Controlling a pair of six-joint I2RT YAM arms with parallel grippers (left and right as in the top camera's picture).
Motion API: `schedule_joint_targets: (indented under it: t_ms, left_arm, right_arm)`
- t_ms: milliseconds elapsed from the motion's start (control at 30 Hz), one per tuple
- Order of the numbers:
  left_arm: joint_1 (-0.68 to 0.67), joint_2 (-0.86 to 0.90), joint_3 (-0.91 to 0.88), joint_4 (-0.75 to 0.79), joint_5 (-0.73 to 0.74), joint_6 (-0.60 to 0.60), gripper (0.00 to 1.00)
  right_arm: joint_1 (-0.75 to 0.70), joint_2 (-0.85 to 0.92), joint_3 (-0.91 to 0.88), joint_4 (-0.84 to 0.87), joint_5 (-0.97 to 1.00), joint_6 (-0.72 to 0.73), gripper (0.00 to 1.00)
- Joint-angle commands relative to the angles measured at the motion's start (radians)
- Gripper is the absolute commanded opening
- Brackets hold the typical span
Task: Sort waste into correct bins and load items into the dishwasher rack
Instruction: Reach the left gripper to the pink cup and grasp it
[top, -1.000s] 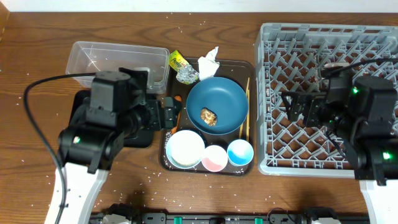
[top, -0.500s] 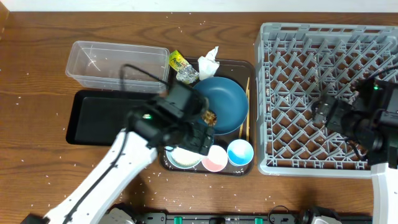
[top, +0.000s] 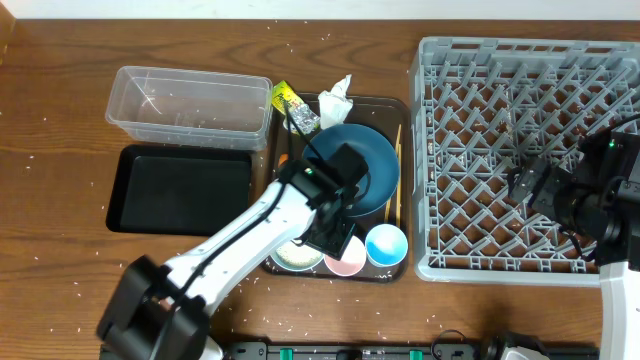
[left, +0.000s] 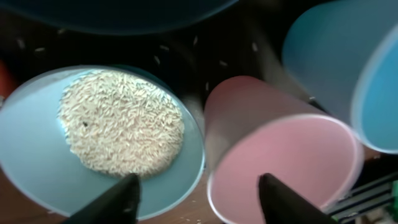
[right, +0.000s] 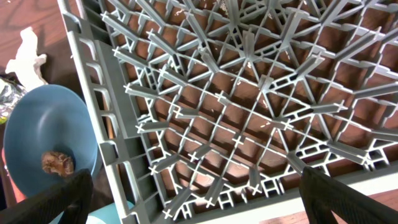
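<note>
Pink round cup (left: 273, 143) beside white bowl (left: 25, 168) of rice (left: 121, 121).

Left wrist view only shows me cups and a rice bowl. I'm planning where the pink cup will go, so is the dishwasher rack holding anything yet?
Observer: No dishes show in the dishwasher rack from overhead.
Operator: Where's the other arm?
Observer: The right hand hovers open above the rack's grid.
Operator: Any waste not sorted?
Observer: Yes, the right wrist view shows a brown food lump sitting in the dark blue bowl.
</note>
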Motion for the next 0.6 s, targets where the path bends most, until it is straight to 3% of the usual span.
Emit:
schedule_joint_targets:
  t_ms: [0,367,567]
  left_arm:
    - [-0.003,0.043,-0.013,0.001,-0.013,0.029,0.51]
    - [-0.003,0.072,-0.008,0.011,-0.016,0.028,0.06]
    - [0.008,-0.013,0.087,-0.121,-0.016,0.028,0.06]
  right_arm:
    - [-0.006,-0.004,0.019,-0.007,0.022,0.013,0.99]
    - [-0.006,-0.004,0.019,-0.018,0.056,0.012,0.99]
    - [-0.006,-0.004,0.019,-0.018,0.055,0.013,0.99]
